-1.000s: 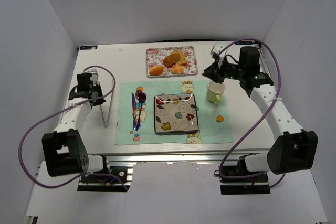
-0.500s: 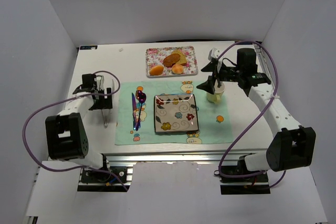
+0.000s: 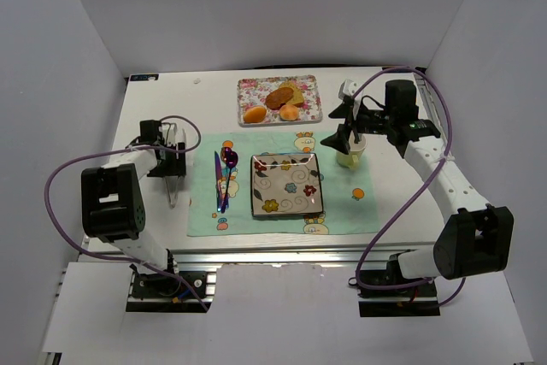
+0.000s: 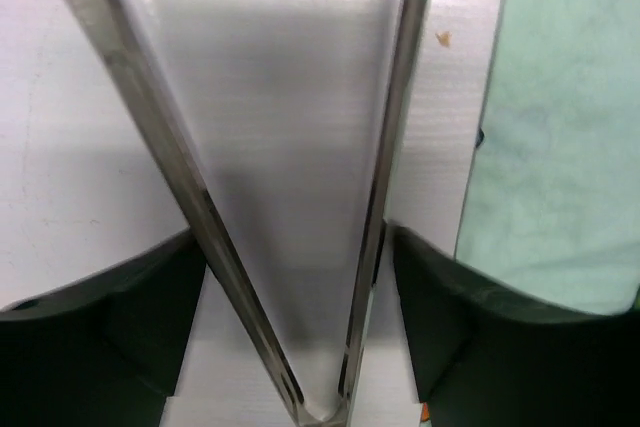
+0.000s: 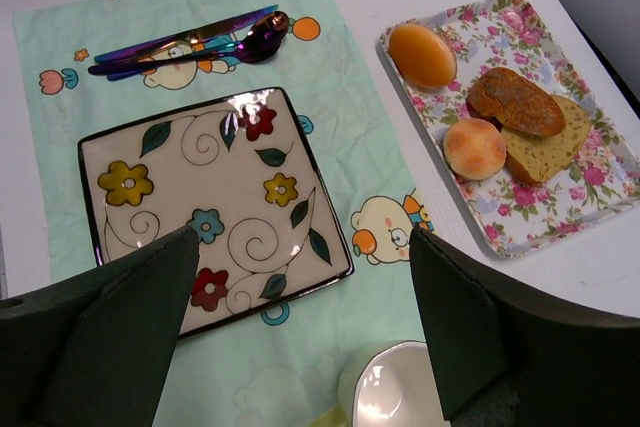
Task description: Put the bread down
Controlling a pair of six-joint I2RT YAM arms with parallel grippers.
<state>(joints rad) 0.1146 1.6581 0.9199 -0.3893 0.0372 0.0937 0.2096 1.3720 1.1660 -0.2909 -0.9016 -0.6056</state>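
White table [image 3: 197, 104], pale walls [image 3: 256, 6]; bread [image 3: 290, 113] on floral tray [image 3: 256, 85].

Glossy glazed plate [image 5: 215, 217], polished metal tongs [image 4: 389, 147], matt cloth placemat [image 5: 350, 127], iridescent metallic spoon [image 5: 262, 35], smooth matt bread [image 5: 474, 147].

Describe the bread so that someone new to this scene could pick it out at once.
Far across the table lies a flowered tray holding four food pieces. The bread is the small round peach bun with a paler top, beside the tan slice; the orange oval is deeper coloured, the brown piece longer and darker.
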